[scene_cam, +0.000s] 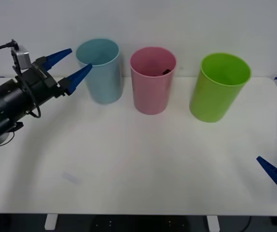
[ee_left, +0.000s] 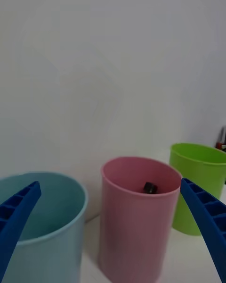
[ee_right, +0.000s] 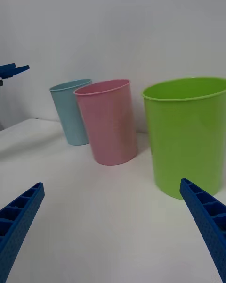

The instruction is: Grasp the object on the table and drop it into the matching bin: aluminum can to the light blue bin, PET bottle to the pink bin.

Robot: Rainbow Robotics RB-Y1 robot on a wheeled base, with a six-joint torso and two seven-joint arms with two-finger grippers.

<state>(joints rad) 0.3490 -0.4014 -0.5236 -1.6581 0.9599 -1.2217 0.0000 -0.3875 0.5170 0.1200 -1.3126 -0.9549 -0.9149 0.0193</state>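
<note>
The PET bottle lies inside the pink bin [scene_cam: 152,82], with only its black cap [scene_cam: 167,72] showing just behind the near rim; the cap [ee_left: 150,187] also shows in the left wrist view inside the pink bin [ee_left: 136,226]. My left gripper [scene_cam: 80,57] hangs open in the air at the left, beside the rim of the light blue bin [scene_cam: 101,72], holding nothing. The right gripper [scene_cam: 269,149] is open well above the table's right front. In the right wrist view the right gripper [ee_right: 112,184] faces the pink bin [ee_right: 109,122] and the light blue bin [ee_right: 71,111].
A lime green bin [scene_cam: 219,88] stands to the right of the pink one, all three in a row at the back of the white table [scene_cam: 129,159]. A white wall rises right behind them.
</note>
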